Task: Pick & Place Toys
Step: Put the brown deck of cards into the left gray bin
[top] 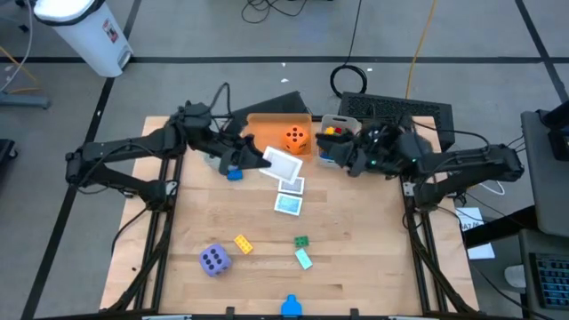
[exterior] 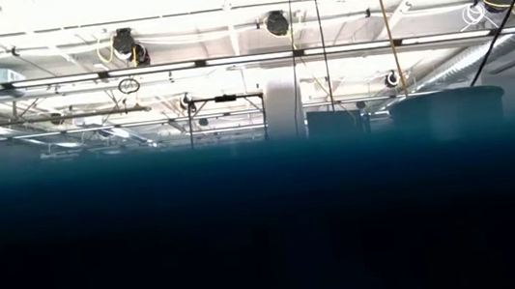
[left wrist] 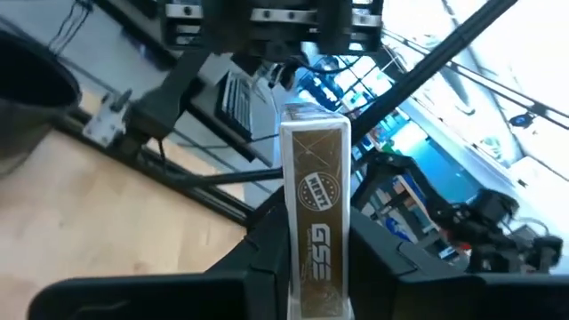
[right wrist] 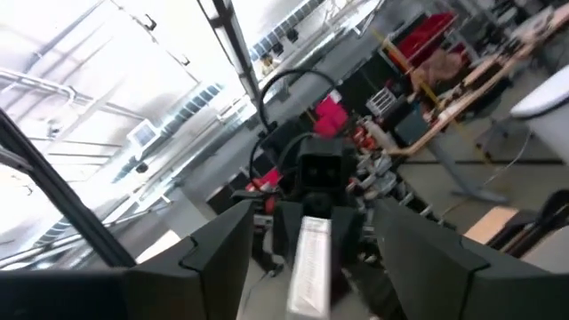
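White picture card (top: 284, 164) sits pinched edge-on between the left gripper's (top: 267, 159) fingers, just left of the high view's centre, beside the orange bin (top: 277, 119) holding the orange die (top: 296, 138). The right gripper (top: 348, 160) is right of it; its fingers look spread in its wrist view. Purple die (top: 213, 260) lies lower left on the tabletop (top: 356, 267).

High view: you look down at a slant on the whole tabletop (top: 267, 267). Low view: level, facing ceiling and room, lower half dark. Each wrist view faces the other; both share the card (left wrist: 316, 213) close up.
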